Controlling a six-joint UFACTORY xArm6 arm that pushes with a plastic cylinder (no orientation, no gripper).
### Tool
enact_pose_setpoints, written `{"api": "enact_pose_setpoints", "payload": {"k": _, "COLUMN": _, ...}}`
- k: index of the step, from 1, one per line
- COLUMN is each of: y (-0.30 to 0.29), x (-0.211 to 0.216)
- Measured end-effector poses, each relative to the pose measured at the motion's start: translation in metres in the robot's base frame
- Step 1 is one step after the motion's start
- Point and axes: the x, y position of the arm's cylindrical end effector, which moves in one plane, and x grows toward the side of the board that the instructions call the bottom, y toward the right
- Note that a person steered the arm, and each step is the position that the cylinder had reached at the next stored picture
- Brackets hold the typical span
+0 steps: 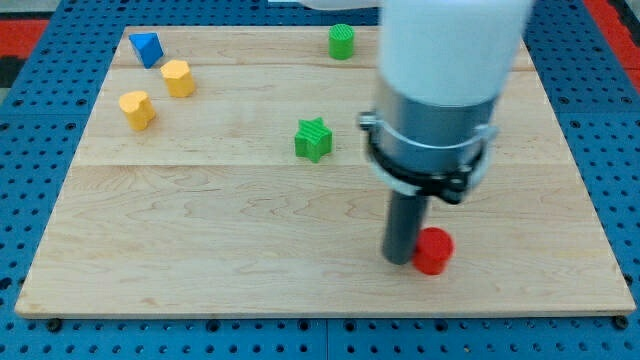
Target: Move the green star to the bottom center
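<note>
The green star [313,138] lies near the middle of the wooden board [200,240], a little above centre. My tip [401,261] is on the board at the lower right, well below and to the right of the star. It stands right beside a red round block [434,251], on that block's left side, touching or nearly so.
A green round block [342,41] sits at the top centre. A blue triangular block [147,48] and two yellow blocks [178,77] [137,109] sit at the upper left. The arm's white and grey body [440,90] hides part of the upper right of the board.
</note>
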Motion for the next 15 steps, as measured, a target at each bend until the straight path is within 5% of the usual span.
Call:
{"api": "enact_pose_setpoints", "payload": {"k": 1, "y": 0.048, "x": -0.001}}
{"api": "enact_pose_setpoints", "payload": {"k": 2, "y": 0.018, "x": -0.025}}
{"api": "enact_pose_setpoints", "payload": {"k": 5, "y": -0.04, "x": -0.196}}
{"api": "enact_pose_setpoints", "payload": {"k": 6, "y": -0.083, "x": -0.213}}
{"api": "enact_pose_setpoints", "payload": {"k": 11, "y": -0.135, "x": -0.115}}
{"api": "enact_pose_setpoints", "payload": {"k": 13, "y": -0.115, "x": -0.072}}
{"api": "enact_pose_setpoints", "payload": {"k": 15, "y": -0.052, "x": -0.074}}
